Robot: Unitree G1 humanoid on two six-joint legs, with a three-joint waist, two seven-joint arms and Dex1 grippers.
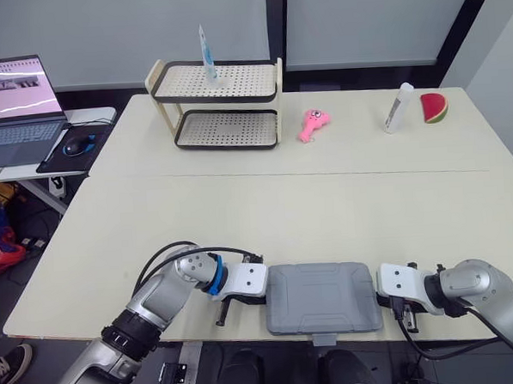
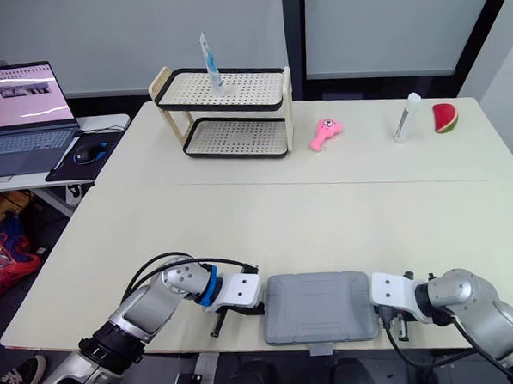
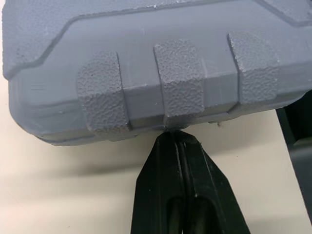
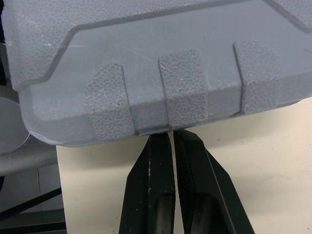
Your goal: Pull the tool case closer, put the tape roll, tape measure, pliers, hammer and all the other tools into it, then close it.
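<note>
Far row: laptop (image 1: pixel 16 110) on a side desk, rack (image 1: pixel 221 99), pink toy (image 1: pixel 311 125), bottle (image 1: pixel 398 109), melon slice (image 1: pixel 434 108). None are task items.

Near row:
- Left gripper (image 3: pixel 176 136): fingers pressed together, nothing between them, tips touching the case's left end.
- Case (image 1: pixel 322 296): lies flat with the lid down at the table's (image 1: pixel 240 210) near edge, between the two grippers. Its front latch (image 1: pixel 324 339) juts just past the edge.
- Right gripper (image 4: pixel 170 134): fingers together with a hairline gap, empty, tips against the case's right end.

Judgement: this is the end of the job, with no tools left on the table and the case shut. The case is braced end to end and cannot come much nearer.

Next move: back both grippers off the ends and draw the arms away, leaving the case shut. Risk: it could tip off the edge.
</note>
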